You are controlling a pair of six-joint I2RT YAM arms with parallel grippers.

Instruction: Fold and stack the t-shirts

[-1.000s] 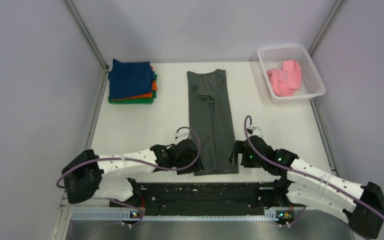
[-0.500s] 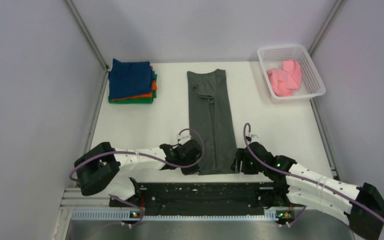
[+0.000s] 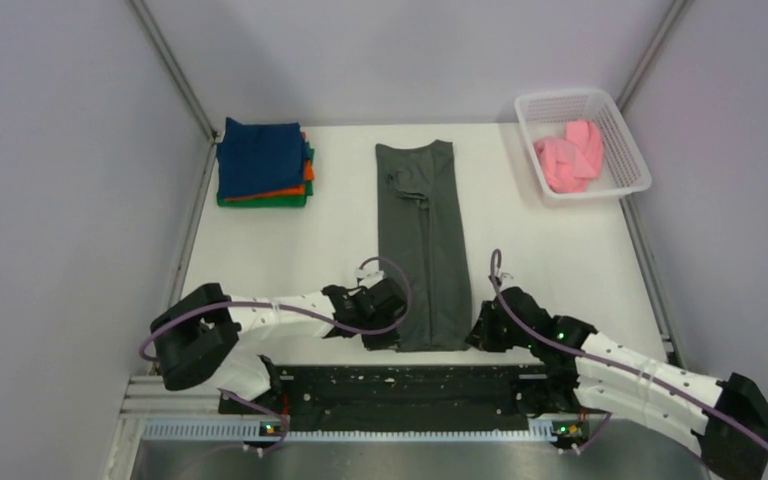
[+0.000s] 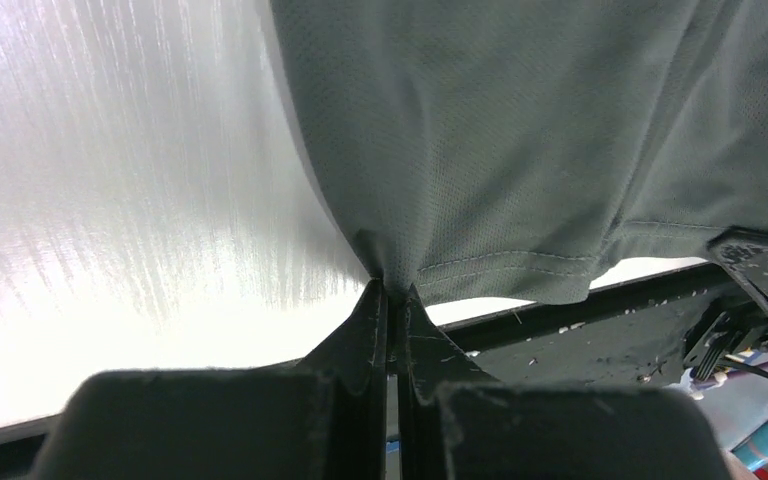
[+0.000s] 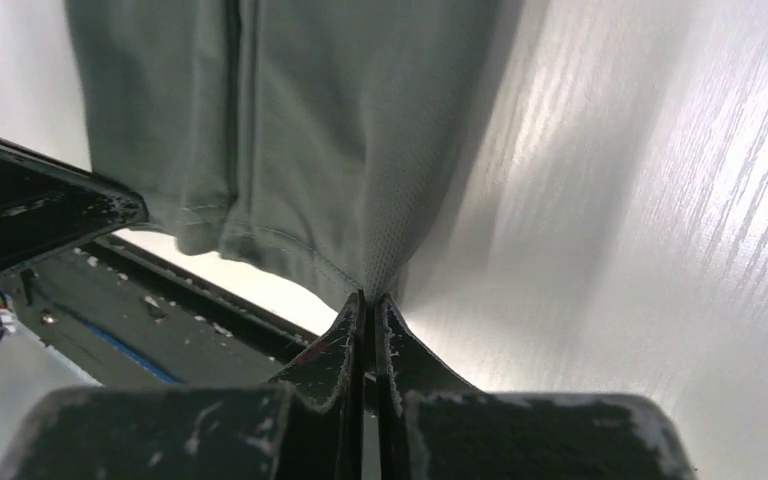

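The left gripper (image 4: pixel 391 290) and right gripper (image 5: pixel 368 300) each pinch a near hem corner of the charcoal grey t-shirt (image 3: pixel 424 250), which stretches away toward 12 o'clock at mid-table. Folded stack (image 3: pixel 263 160) at 11 o'clock; pink t-shirt (image 3: pixel 570 155) in basket (image 3: pixel 628 141) at 1.

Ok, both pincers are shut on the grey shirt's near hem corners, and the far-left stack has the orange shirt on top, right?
No: the top external view shows the navy shirt on top, the orange shirt beneath it. The left pincer and right pincer are shut on the grey shirt's near hem corners.
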